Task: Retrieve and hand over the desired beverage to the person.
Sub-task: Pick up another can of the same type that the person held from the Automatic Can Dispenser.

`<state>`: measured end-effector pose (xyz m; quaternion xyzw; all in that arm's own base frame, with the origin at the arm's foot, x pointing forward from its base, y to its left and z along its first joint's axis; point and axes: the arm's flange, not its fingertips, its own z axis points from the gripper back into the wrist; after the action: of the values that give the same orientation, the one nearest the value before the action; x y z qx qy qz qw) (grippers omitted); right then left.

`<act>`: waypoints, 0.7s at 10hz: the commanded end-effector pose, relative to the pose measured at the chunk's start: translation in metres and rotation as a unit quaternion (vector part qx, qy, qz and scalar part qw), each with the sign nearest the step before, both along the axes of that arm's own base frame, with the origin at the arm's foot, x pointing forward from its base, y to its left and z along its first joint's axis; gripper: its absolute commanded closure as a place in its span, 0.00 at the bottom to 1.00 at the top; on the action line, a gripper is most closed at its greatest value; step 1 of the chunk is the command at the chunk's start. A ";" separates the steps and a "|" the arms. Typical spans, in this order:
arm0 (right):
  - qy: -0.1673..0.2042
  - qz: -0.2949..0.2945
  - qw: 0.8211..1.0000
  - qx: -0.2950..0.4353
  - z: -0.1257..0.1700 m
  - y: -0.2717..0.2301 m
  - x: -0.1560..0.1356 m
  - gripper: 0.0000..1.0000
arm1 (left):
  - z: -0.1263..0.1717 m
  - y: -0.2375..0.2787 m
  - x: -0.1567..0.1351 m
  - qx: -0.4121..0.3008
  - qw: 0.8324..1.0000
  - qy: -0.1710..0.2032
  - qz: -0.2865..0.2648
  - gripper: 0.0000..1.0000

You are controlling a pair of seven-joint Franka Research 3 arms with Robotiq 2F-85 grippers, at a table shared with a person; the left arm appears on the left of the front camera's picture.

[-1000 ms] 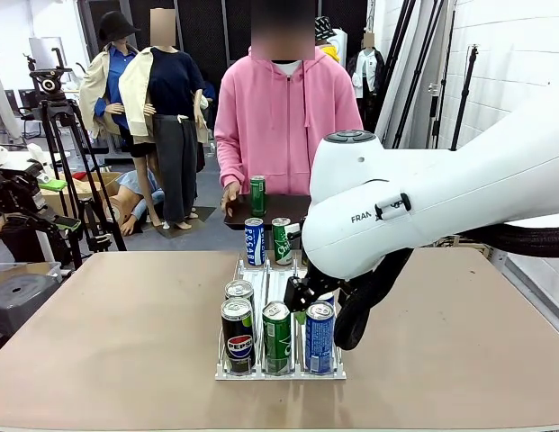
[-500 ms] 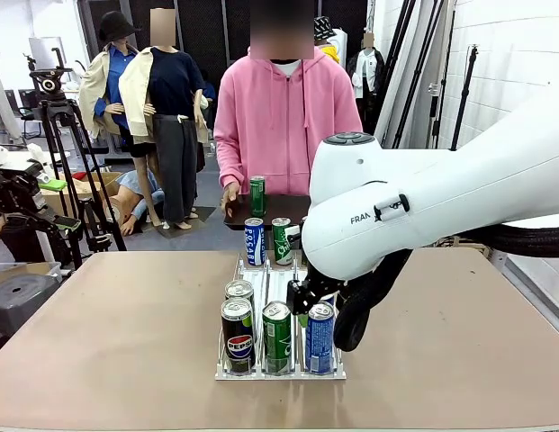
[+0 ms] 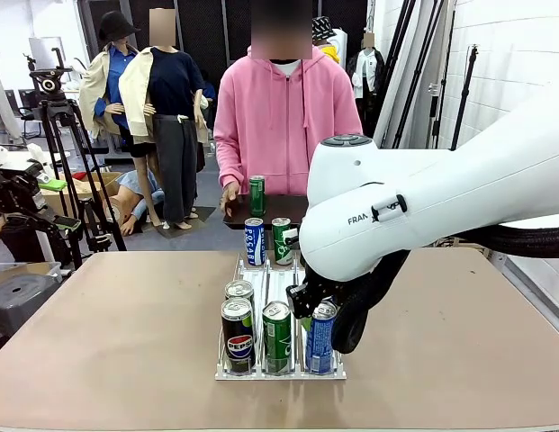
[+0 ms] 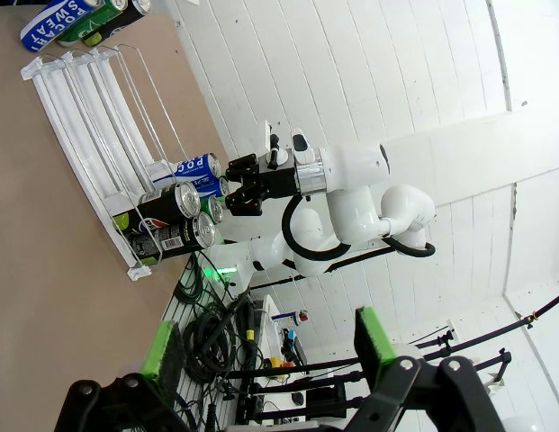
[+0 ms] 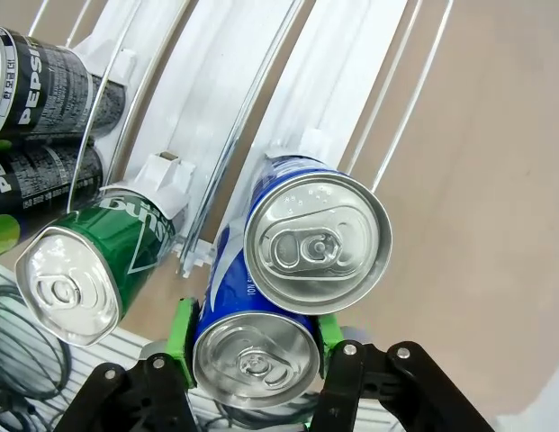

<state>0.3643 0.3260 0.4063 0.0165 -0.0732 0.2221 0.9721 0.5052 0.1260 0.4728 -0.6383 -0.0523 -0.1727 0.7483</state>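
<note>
Rack: one white wire rack (image 3: 264,274) mid-tabletop (image 3: 126,342), its lanes running from near edge to far edge.
Black cans: three; front Pepsi can (image 3: 237,337) and rear Pepsi can (image 3: 239,292), left lane, near end; far black can.
Green cans: three; front green can (image 3: 277,338) in the middle lane, far green can (image 3: 282,239) at the rack's far end, tray green can (image 3: 257,193) on one dark tray (image 3: 284,209) past the far edge.
Blue cans: three; gripped blue can (image 5: 256,358) and second blue can (image 5: 317,243) touching it, right lane, near end; far blue can (image 3: 254,241).
Right gripper (image 5: 254,335): green pads clamped on the gripped blue can.
Left gripper (image 4: 266,340): fingers spread, nothing between.
Person (image 3: 274,112): one, behind the far edge, a hand at the tray.
Change: a second ago the right fingers stood apart, slightly higher; now they are lower and shut on the can.
</note>
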 end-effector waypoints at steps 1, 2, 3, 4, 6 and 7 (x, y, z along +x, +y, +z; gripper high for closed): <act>0.022 -0.003 1.000 -0.001 -0.001 0.000 0.001 1.00 | 0.000 0.000 -0.002 0.002 1.000 0.000 0.005 0.00; 0.017 0.000 1.000 0.000 0.000 0.000 0.001 1.00 | 0.000 0.000 -0.002 0.002 1.000 0.000 0.005 0.00; 0.001 0.000 1.000 -0.001 0.000 0.000 0.000 1.00 | 0.000 0.000 -0.002 0.002 1.000 0.000 0.005 0.00; 0.001 0.000 1.000 -0.001 0.000 0.000 0.000 1.00 | 0.000 0.000 -0.002 0.002 1.000 0.000 0.005 0.00; 0.001 0.000 1.000 -0.001 0.000 0.000 0.000 1.00 | 0.000 0.000 -0.002 0.002 1.000 0.000 0.005 0.00; 0.001 0.000 1.000 -0.001 0.000 0.000 0.000 1.00 | 0.000 0.000 -0.002 0.002 1.000 0.000 0.005 0.00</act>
<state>0.3644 0.3261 0.4065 0.0160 -0.0726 0.2224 0.9721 0.5052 0.1260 0.4728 -0.6383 -0.0523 -0.1727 0.7483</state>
